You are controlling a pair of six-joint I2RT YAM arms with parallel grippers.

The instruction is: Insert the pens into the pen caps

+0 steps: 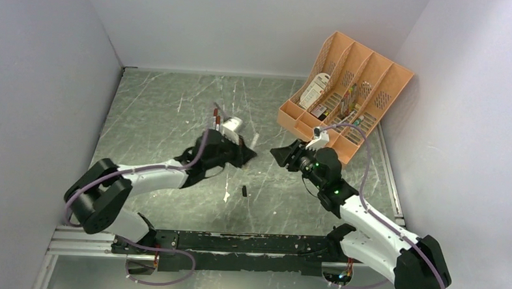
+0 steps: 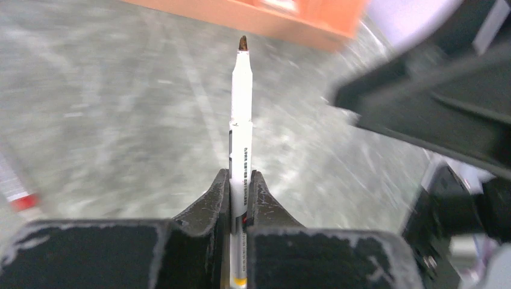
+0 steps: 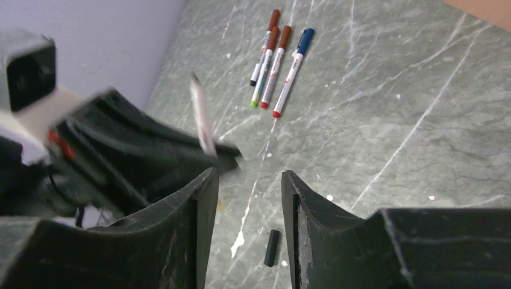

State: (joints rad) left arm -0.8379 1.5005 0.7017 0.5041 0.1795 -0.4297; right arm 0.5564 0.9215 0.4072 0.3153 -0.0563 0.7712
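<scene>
Top view: the left arm (image 1: 154, 176) reaches forward and inward from its base, and the left end effector (image 2: 240, 180) is clamped on a pen (image 2: 241, 108) that projects beyond its fingertips. The right arm (image 1: 367, 218) extends forward and inward. The right end effector (image 3: 247, 177) has parted jaws gripping nothing and faces the left one, near but apart.

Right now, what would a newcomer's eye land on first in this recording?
The left claw clamps a bare-tipped pen above the table, close to the open right claw. A loose black cap lies on it near both claws, and an orange tray stands at the far right corner.
</scene>
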